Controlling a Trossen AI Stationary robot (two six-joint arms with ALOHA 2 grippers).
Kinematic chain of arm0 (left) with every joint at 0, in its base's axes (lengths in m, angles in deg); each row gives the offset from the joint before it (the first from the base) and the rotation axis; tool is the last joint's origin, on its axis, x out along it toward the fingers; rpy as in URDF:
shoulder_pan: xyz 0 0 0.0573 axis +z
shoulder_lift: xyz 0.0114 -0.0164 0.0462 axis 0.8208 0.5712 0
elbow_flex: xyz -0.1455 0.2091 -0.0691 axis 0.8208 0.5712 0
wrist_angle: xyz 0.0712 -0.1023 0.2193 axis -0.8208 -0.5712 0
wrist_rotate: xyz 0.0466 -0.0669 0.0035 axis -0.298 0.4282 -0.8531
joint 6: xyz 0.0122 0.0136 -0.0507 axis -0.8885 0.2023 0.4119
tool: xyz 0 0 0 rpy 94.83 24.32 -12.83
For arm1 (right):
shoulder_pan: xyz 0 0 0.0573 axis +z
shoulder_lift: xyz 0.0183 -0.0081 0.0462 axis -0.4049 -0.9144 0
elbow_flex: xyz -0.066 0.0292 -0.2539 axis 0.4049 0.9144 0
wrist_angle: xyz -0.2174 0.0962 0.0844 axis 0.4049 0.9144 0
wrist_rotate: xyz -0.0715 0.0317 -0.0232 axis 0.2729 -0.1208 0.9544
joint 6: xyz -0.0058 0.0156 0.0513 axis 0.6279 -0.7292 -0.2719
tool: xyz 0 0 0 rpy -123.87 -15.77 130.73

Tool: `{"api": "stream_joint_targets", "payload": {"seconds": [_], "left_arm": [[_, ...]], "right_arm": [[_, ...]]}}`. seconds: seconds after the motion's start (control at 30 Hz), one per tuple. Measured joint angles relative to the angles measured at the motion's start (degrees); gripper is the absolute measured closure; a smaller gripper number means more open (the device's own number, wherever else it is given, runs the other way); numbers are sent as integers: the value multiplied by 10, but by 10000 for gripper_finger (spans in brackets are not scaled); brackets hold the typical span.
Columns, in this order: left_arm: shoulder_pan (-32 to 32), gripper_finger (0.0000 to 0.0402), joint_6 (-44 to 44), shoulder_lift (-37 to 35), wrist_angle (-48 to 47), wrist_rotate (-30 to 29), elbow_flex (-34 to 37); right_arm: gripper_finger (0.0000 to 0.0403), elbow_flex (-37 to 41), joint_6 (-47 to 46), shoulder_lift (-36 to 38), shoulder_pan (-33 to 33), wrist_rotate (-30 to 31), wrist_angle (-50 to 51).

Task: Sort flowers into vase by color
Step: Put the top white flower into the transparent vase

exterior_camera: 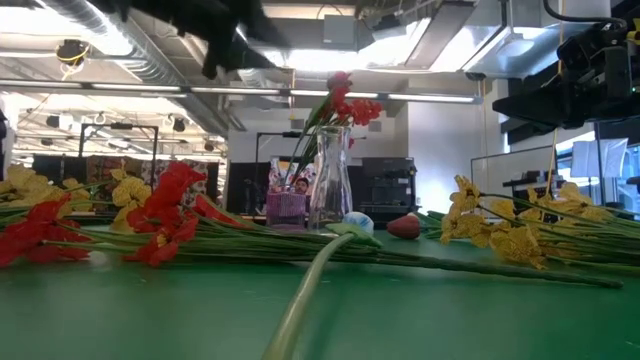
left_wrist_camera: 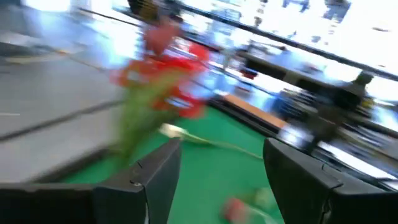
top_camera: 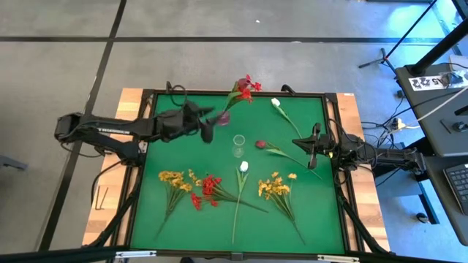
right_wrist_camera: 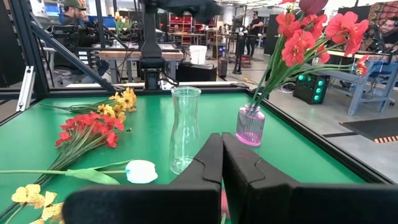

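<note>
A red blossom spray (top_camera: 245, 89) stands with its stems in a small pink vase (top_camera: 224, 117) near the table's far edge; the right wrist view shows the spray (right_wrist_camera: 311, 37) and the pink vase (right_wrist_camera: 250, 124) too. A clear glass vase (top_camera: 238, 145) stands beside it, with nothing in it. On the green mat lie two yellow sprays (top_camera: 173, 181) (top_camera: 274, 186), a red spray (top_camera: 208, 188), two white tulips (top_camera: 243, 166) (top_camera: 276, 103) and a dark pink bud (top_camera: 260, 144). My left gripper (left_wrist_camera: 221, 180) is open and holds nothing, just left of the pink vase (top_camera: 207, 133). My right gripper (right_wrist_camera: 222, 162) waits shut at the right edge (top_camera: 313, 157).
A black frame (top_camera: 146, 146) rims the green mat. Most of the loose flowers lie across the mat's near half, stems pointing toward the near edge. Bare mat lies at the far left.
</note>
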Motion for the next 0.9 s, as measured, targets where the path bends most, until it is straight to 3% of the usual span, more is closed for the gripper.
{"api": "stream_joint_targets", "payload": {"seconds": [0.1,0.43,0.57,0.7,0.9], "left_arm": [[-43,188,4,-1,-8,24,0],[-148,198,4,14,-14,1,0],[-170,198,7,17,-16,-4,0],[-184,198,9,17,-16,-3,0],[-189,198,8,17,-18,-24,0]], "right_arm": [[402,0,0,0,0,0,0],[402,0,-32,0,0,-13,-3],[402,0,-74,0,0,-29,-22],[402,-22,-117,-4,0,-1,-32],[402,-77,-91,-58,0,14,-11]]}}
